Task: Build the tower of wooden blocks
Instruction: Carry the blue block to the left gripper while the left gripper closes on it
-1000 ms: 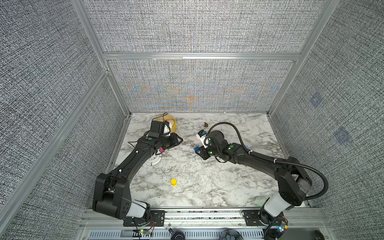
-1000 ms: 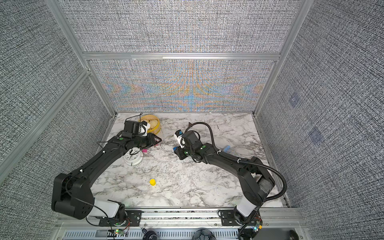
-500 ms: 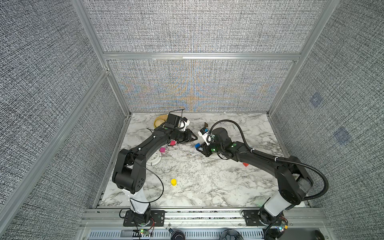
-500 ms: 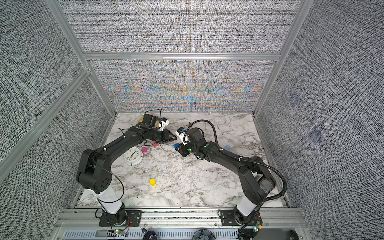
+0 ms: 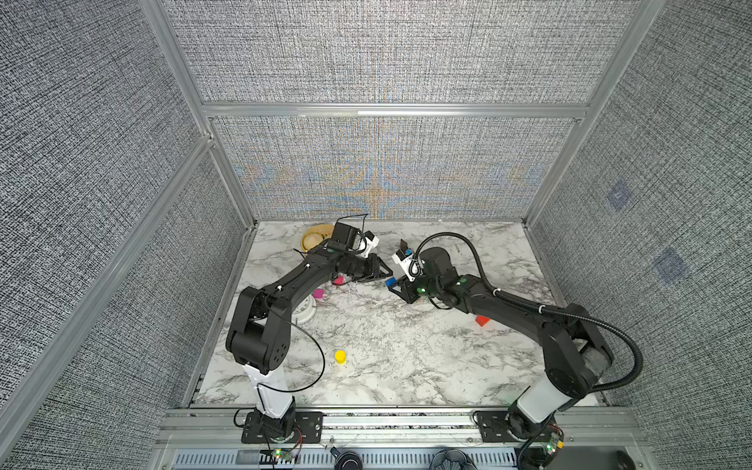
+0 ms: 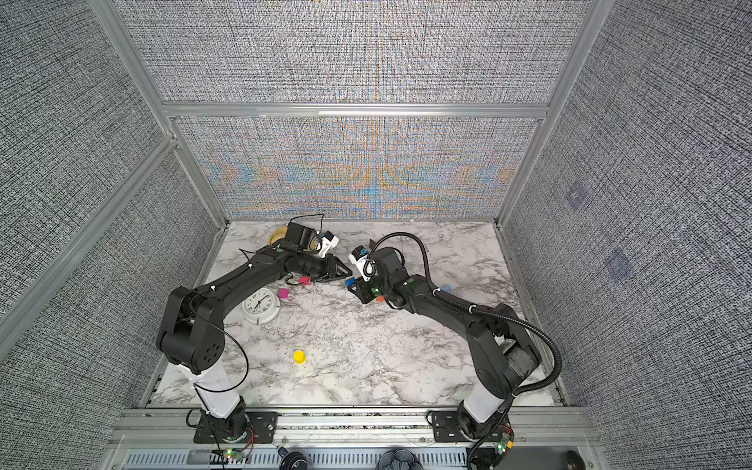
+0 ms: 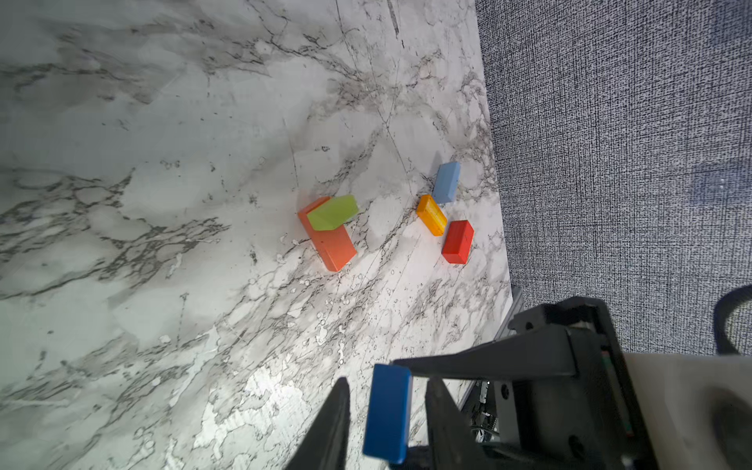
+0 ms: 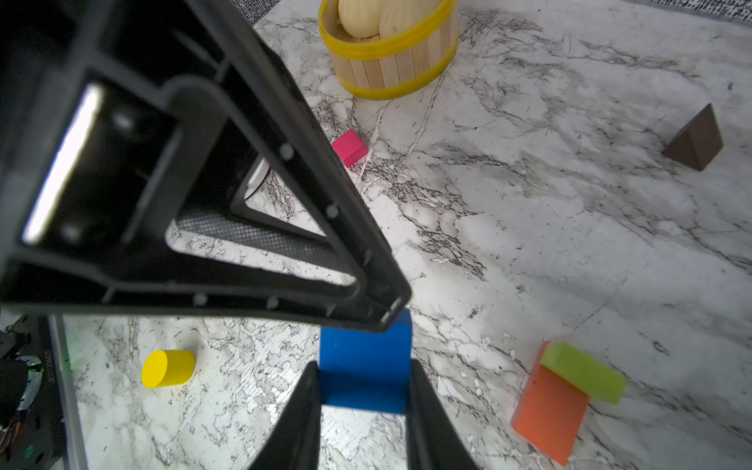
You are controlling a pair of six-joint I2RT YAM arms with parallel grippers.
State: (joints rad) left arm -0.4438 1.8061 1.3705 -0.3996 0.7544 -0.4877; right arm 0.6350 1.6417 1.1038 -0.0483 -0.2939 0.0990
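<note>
Seeing right gripper (image 8: 362,380) clamped on dark blue block (image 8: 364,350), one finger flat against each side, block sticking out past the tips. Got left gripper (image 7: 386,386) nosed in from the opposite side, jaws straddling the same block with a thin sliver of marble showing on either side in the left wrist view, so released, not pinching. Can't tell from the right wrist view whether its tip touches the block's far edge. Both grippers tip to tip toward the back middle of the marble table (image 5: 386,346) in both top views. Lime block (image 7: 331,213) lying across one end of flat orange block (image 7: 331,244), just beyond the right gripper. Further out near the right-hand wall: light blue block (image 7: 446,183), yellow-orange bar (image 7: 431,215) and red block (image 7: 457,242), bunched close, all flat on the marble. Yellow cylinder (image 5: 340,357) alone near the front, well apart from the rest. Pink cube (image 8: 350,147) and magenta cube (image 5: 318,293) under the left arm, near the clock (image 6: 260,305). Dark brown wedge (image 8: 694,142) near the back wall, basket (image 8: 398,65) of buns in the back left behind the left arm.
</note>
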